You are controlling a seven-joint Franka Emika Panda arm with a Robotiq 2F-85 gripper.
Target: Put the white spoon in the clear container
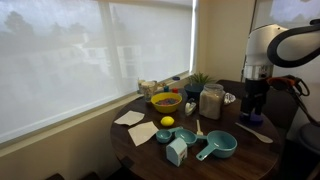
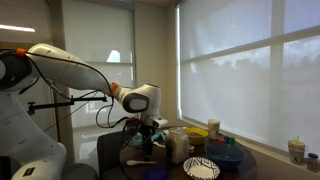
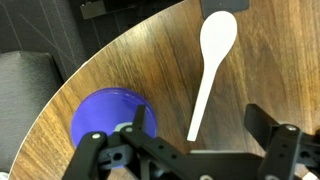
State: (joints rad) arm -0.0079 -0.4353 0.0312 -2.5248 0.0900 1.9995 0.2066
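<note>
Hand: the hand [image 3: 197, 115] is seen spread wide in the wrist view, and nothing is held in it.
Fingers: one dark finger [image 3: 262, 122] is seen to each side of the spoon's handle end; the spoon is not touched.
White spoon: the white spoon [image 3: 210, 70] is laid flat on the worktop [image 3: 120, 50], under the hand, with its bowl pointed away from the fingers. In an exterior view it [image 1: 255, 133] is seen near the worktop's edge, below the hand [image 1: 255, 108].
Blue round object: a blue round object [image 3: 108, 118] is seen just beside the left-hand finger in the wrist view, close to the worktop's rim.
Clear container: the clear container [image 1: 211, 101] is stood upright, apart from the spoon and between the hand and the yellow bowl [image 1: 166, 101].
Teal cups: three teal measuring cups [image 1: 217, 147] are laid in front of the container, nearer the camera.
Other items: a lemon [image 1: 167, 122] and white napkins [image 1: 130, 118] are placed near the yellow bowl.
</note>
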